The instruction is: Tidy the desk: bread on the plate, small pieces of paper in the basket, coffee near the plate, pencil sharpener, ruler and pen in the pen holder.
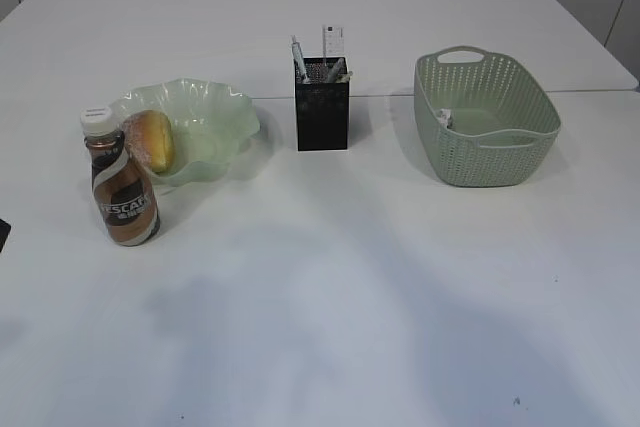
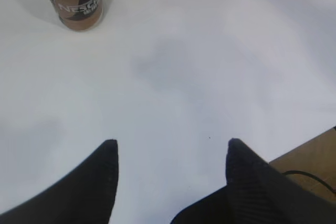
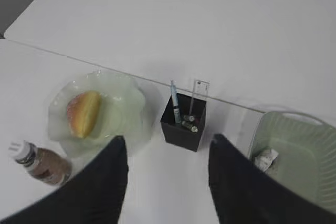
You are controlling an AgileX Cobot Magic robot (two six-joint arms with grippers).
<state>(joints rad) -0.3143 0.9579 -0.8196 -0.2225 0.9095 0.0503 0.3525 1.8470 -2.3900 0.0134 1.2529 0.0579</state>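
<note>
Every item looks placed: bread (image 1: 153, 140) on the plate (image 1: 215, 112), coffee bottle (image 1: 120, 185) just near-left of it, pen (image 3: 175, 106) and ruler (image 3: 198, 97) upright in the pen holder (image 1: 322, 104), paper (image 3: 265, 159) in the basket (image 1: 520, 147). The left gripper (image 2: 170, 156), jaws apart and empty, is the nearer arm to the bottle, which stands far-left of it. The right gripper (image 3: 167, 156), also apart and empty, hangs high up, well short of the holder; the sharpener is probably inside.

Glossy translucent plate (image 1: 215, 122), perforated matt plastic basket (image 1: 487, 142), black mesh holder (image 1: 322, 107).

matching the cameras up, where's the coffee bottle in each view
Exterior view: coffee bottle far left, in front of the plate.
Left wrist view: top left corner, only its lower body.
Right wrist view: bottom left, below the plate.
Shared landmark: the bottle's brown label.
</note>
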